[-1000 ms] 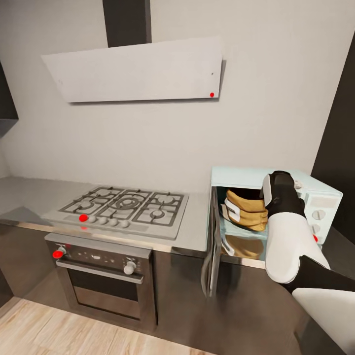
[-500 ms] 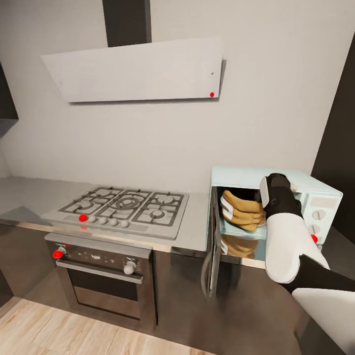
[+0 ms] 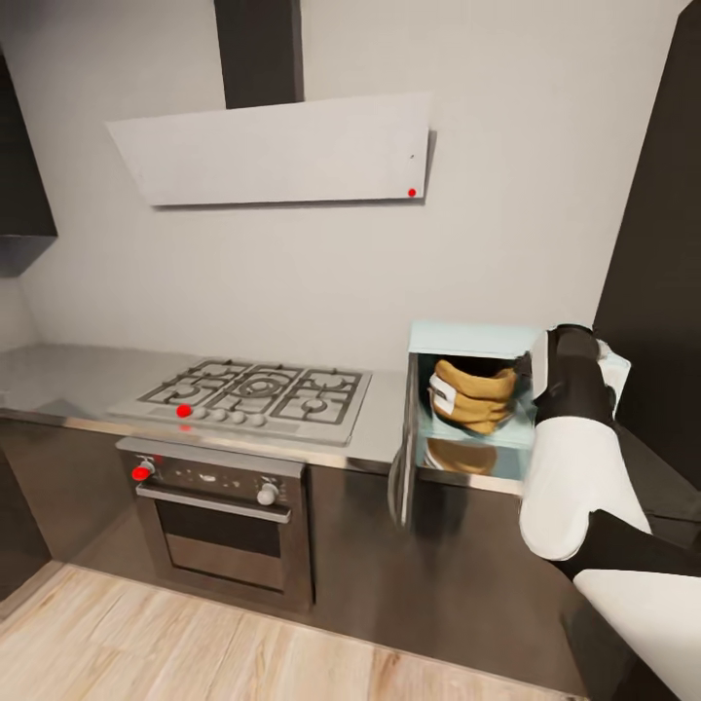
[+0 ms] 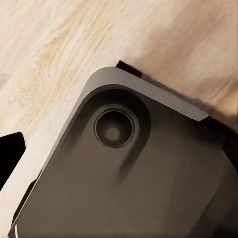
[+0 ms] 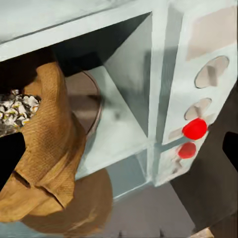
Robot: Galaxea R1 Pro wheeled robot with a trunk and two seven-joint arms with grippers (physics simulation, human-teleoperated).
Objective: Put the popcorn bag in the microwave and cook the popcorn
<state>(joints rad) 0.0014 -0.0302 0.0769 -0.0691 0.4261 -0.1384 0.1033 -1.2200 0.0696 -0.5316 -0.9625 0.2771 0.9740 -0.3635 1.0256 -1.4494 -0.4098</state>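
Head view: the pale mint-blue microwave (image 3: 467, 338) stands on the grey countertop (image 3: 385, 428), its dark glass door (image 3: 402, 465) swung open toward the gas hob (image 3: 255, 391). The tan-orange popcorn bag (image 3: 474, 394) sits inside the open cavity, with its reflection on the countertop below. The right arm (image 3: 568, 458) reaches up in front of the microwave's right side, covering the control panel; the right gripper's fingers are hidden behind the wrist here, so I cannot tell how wide they stand. Below the hob is a steel built-in oven (image 3: 226, 521), and above it a white extractor hood (image 3: 277, 149) on the wall.

Left wrist view: the camera looks down on a dark rounded part of the robot's base (image 4: 129, 178) with a circular recess, over the pale wooden floor (image 4: 54, 44). One dark fingertip (image 4: 10, 156) shows at each side of the frame; the left gripper's opening cannot be judged.

Right wrist view: the popcorn bag (image 5: 47, 163) is close in front, open at the top with white popped kernels (image 5: 17, 111) visible inside. Behind it lie the microwave's cavity and round turntable (image 5: 84, 101). The white control panel (image 5: 206, 84) carries two round knobs and a red button (image 5: 194, 128). Whether the gripper grips the bag cannot be told.
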